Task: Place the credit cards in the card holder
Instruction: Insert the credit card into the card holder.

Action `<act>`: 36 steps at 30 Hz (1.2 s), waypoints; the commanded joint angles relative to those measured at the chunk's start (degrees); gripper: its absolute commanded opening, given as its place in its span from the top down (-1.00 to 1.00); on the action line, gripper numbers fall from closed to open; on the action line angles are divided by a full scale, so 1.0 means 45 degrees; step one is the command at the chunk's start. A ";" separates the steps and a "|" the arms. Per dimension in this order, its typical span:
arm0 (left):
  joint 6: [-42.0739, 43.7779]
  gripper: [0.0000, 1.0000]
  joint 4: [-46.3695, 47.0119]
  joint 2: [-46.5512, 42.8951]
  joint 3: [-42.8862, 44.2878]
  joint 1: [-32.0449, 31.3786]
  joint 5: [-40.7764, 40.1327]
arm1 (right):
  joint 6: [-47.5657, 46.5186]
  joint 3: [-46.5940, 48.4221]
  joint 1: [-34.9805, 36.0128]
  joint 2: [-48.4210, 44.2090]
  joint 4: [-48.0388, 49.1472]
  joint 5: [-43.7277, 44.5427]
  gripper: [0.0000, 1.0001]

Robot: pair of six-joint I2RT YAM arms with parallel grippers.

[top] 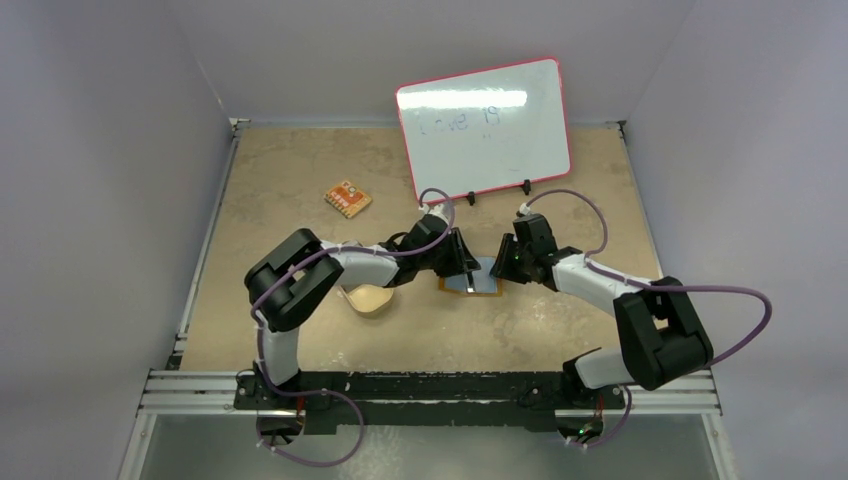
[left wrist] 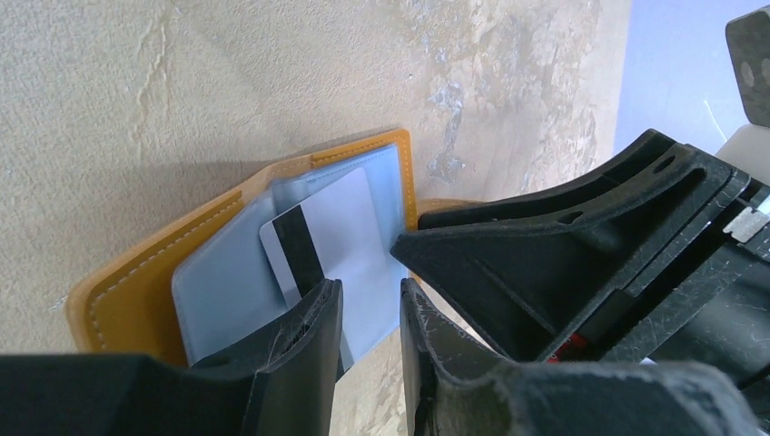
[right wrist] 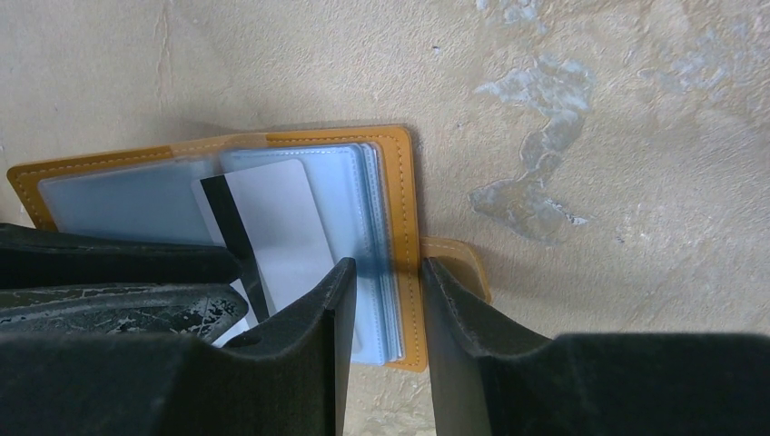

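Sliding a credit card (left wrist: 331,232), likely stiff and slick, into the floppy card holder (left wrist: 136,291).
Push at its striped edge; left hand (left wrist: 368,295) and right hand (right wrist: 388,272) stand slightly apart, clamping nothing.

left arm (top: 360,266): bent, reaching toward centre
left fingers (left wrist: 304,350): narrow gap, I'd say
right arm (top: 590,281): mirrored
right fingers (right wrist: 304,341): narrow gap too
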 commanded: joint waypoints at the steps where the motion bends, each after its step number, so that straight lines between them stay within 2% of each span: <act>1: 0.0056 0.42 0.0663 0.0088 0.0512 -0.0080 0.0118 | -0.0090 -0.0083 -0.0035 0.0080 0.0092 -0.0312 0.30; 5: 0.0449 0.42 -0.0188 -0.0540 0.0402 -0.0074 -0.0720 | -0.0053 0.0296 -0.0034 -0.0501 -0.0525 0.0147 0.29; 10: 0.0748 0.32 -0.1389 -0.0792 0.0486 -0.0069 -0.1604 | 0.0034 0.0508 -0.0018 -0.0769 -0.0877 0.0640 0.30; 17: 0.0692 0.30 -0.1412 -0.0729 0.0374 -0.0081 -0.1824 | -0.0049 0.0443 -0.0034 -0.0103 -0.0520 0.0719 0.37; 36: -0.0161 0.33 0.1179 -0.0239 0.0193 -0.0084 -0.0378 | -0.0142 0.0131 -0.0030 0.0541 0.0250 0.0250 0.43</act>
